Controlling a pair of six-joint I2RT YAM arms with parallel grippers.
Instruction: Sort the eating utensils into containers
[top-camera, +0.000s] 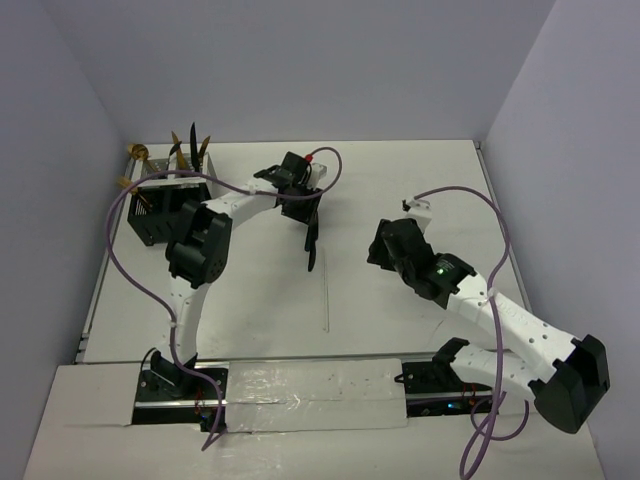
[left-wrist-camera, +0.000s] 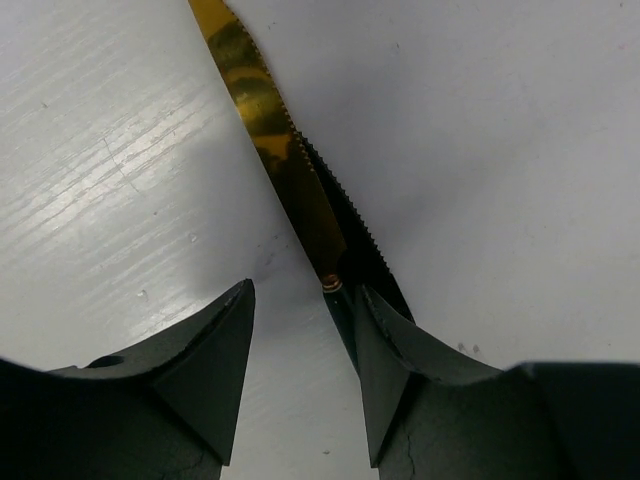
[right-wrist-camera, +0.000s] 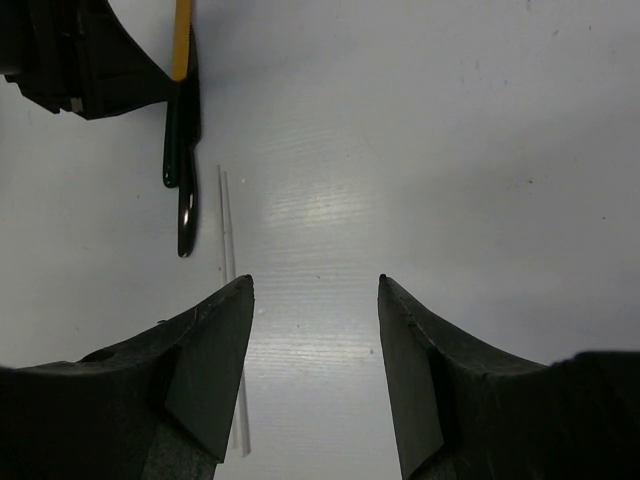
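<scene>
Two knives lie together on the white table, one with a gold serrated blade and a dark handle. They show as dark slivers in the top view (top-camera: 312, 245). My left gripper (left-wrist-camera: 300, 290) is open and low over them, with the start of the gold one's handle just inside the right finger (left-wrist-camera: 400, 360). In the top view the left gripper (top-camera: 306, 220) is at mid-table. My right gripper (right-wrist-camera: 315, 285) is open and empty over bare table, and it sits right of the knives in the top view (top-camera: 380, 250). The black caddy (top-camera: 160, 205) stands at the far left with several utensils (top-camera: 190, 150) upright in it.
A thin white stick (top-camera: 326, 300) lies on the table near the knives; it also shows in the right wrist view (right-wrist-camera: 230, 300), partly behind my right gripper's left finger. Purple cables loop over both arms. Grey walls close the table on three sides.
</scene>
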